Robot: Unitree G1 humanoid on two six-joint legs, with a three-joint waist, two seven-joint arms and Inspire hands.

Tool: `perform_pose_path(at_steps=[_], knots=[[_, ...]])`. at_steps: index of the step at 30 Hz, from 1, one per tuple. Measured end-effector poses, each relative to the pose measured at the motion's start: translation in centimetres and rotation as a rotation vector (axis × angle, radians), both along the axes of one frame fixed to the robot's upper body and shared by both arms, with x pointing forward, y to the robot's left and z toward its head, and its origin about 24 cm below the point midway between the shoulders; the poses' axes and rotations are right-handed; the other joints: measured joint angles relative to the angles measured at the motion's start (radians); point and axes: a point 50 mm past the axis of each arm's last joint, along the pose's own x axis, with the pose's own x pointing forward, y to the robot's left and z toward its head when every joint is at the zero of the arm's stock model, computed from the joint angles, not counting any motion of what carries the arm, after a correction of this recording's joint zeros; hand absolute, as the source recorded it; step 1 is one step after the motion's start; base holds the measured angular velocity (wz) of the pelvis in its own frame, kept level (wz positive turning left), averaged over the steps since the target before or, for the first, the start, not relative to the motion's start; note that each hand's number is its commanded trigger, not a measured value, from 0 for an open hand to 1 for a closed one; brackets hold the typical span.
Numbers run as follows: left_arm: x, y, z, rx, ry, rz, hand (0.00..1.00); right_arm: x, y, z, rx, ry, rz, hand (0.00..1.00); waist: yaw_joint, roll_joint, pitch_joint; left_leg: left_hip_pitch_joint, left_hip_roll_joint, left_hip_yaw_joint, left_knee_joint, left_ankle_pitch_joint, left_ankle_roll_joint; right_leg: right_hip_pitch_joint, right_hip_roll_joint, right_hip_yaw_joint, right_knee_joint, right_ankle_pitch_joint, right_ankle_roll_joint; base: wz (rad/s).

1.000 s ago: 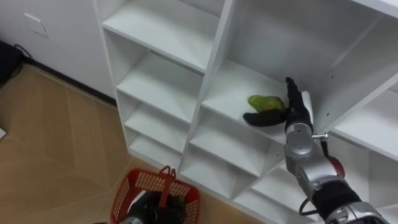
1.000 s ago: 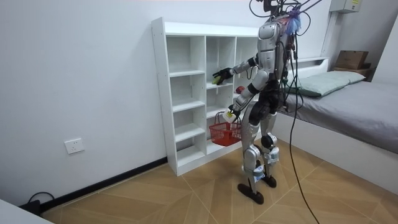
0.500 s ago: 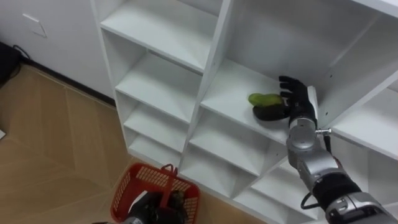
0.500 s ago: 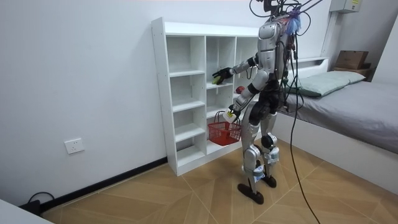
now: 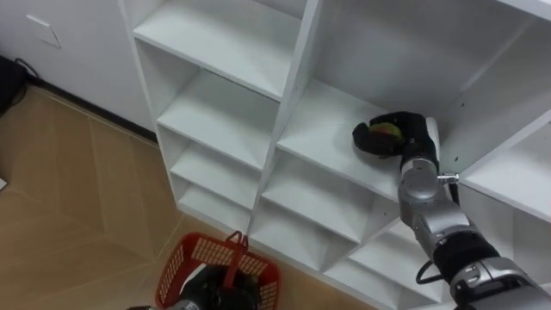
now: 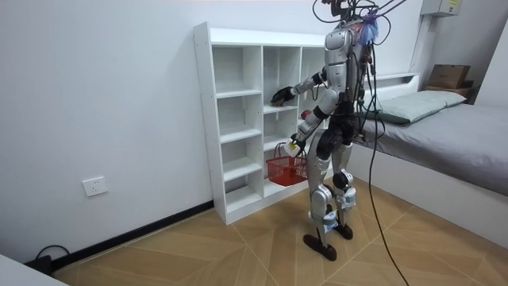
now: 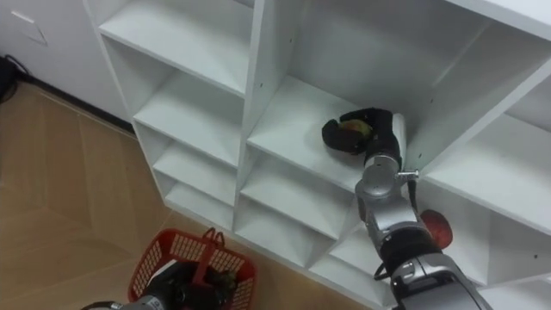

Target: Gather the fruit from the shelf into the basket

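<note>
Sitting in the curled fingers of the right robot hand, the fruit is a small green thing with a touch of yellow, and dark fingers hide most of it. The robot hand grips it inside a middle-column compartment of the closet, low over the shelf and near the compartment's right wall. Whether the fruit touches the shelf I cannot tell. The closet is white, with open compartments in columns. In a compartment further right and lower down, a red thing lies partly behind the right forearm, and what it is I cannot tell. Below and to the left hangs the basket, red with mesh sides. In the room view it is clear of the floor, close to the closet's lower compartments. The left robot hand is closed on its upright handle and covers most of the inside, so I cannot make out what the basket holds. In the room view the robot stands upright on the wooden floor, facing the closet, right arm raised into it and left arm bent low. A bed stands behind the robot, on the room view's right.
</note>
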Motion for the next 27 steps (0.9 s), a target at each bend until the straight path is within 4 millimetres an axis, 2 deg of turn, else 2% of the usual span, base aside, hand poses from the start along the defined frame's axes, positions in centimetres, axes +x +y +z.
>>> perform_pose_path(at_steps=[8,20,25,27], knots=[[0.0,0.1,0.0,-0.003,0.001,0.007,1.00,-0.1,0.9,-0.3,-0.007,0.017,0.070,1.00,0.000,-0.002,-0.0001,-0.004,0.000,0.000,0.003,0.000,0.000,0.003,0.000,0.000,0.002,0.000,0.000,0.00],[-0.2,0.4,-0.2,0.008,0.016,0.012,1.00,-0.1,1.2,-0.2,-0.003,0.011,0.087,1.00,-0.007,-0.003,0.0001,-0.009,0.000,0.000,0.004,0.000,0.000,0.003,0.000,-0.001,0.003,0.000,0.000,0.01],[-0.1,0.8,-0.3,0.011,0.026,0.026,1.00,-0.7,1.9,-0.2,0.018,-0.010,0.120,1.00,-0.012,-0.003,0.0002,0.003,0.000,0.001,0.006,0.000,0.000,0.007,0.000,0.001,0.001,0.000,0.000,0.00],[0.0,0.9,-0.3,0.016,0.024,0.024,1.00,-1.1,2.2,-0.4,0.038,-0.009,0.140,1.00,-0.026,-0.001,0.0008,0.013,0.000,0.002,0.005,0.000,0.000,0.018,-0.001,0.003,0.000,0.000,0.000,0.00]])
